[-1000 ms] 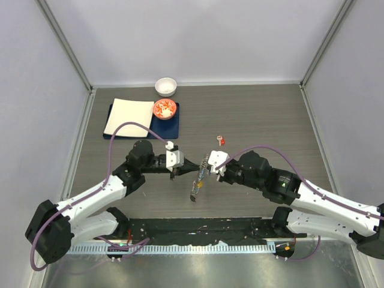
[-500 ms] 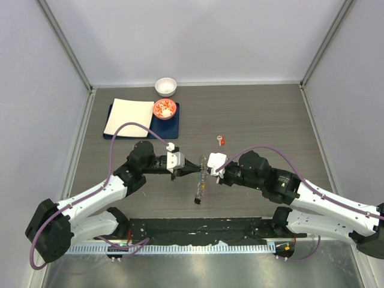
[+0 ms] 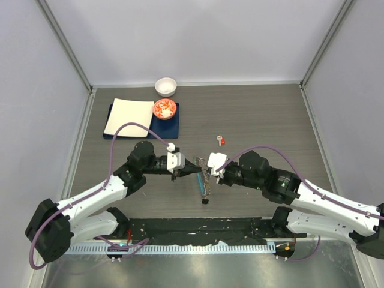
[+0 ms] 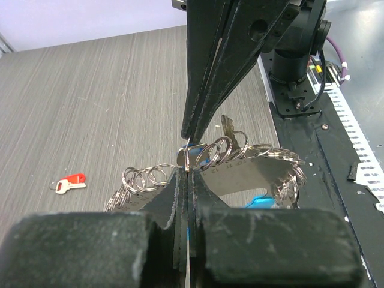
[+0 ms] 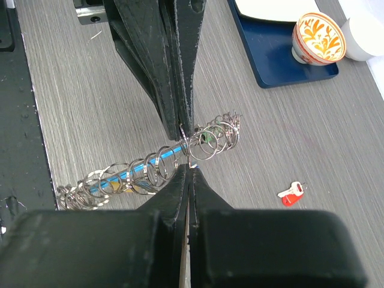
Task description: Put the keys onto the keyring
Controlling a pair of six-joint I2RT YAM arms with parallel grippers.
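Note:
The keyring [image 3: 204, 182] is a chain of thin metal rings on a light-blue strip, held above the table between both grippers. My left gripper [image 4: 188, 173] is shut on one ring of it. My right gripper [image 5: 188, 168] is shut on a ring from the other side, tip to tip with the left. The rings also show in the right wrist view [image 5: 150, 169] and the left wrist view [image 4: 211, 151]. The red key [image 3: 221, 141] lies loose on the table beyond the grippers [image 5: 292, 193] [image 4: 71, 182]. A small dark piece [image 3: 205, 202] hangs at the bunch's lower end. I cannot tell whether it is the dark blue key.
A navy tray [image 3: 168, 126] at the back left holds a white cloth [image 3: 129, 117] and an orange patterned bowl [image 3: 164, 108]. A white bowl [image 3: 166, 86] stands behind it. A black rail [image 3: 198, 228] runs along the near edge. Grey walls enclose the table.
My left gripper has stayed where it was, close to the right gripper. The hanging bunch has swung, and its lower end is now further right and nearer.

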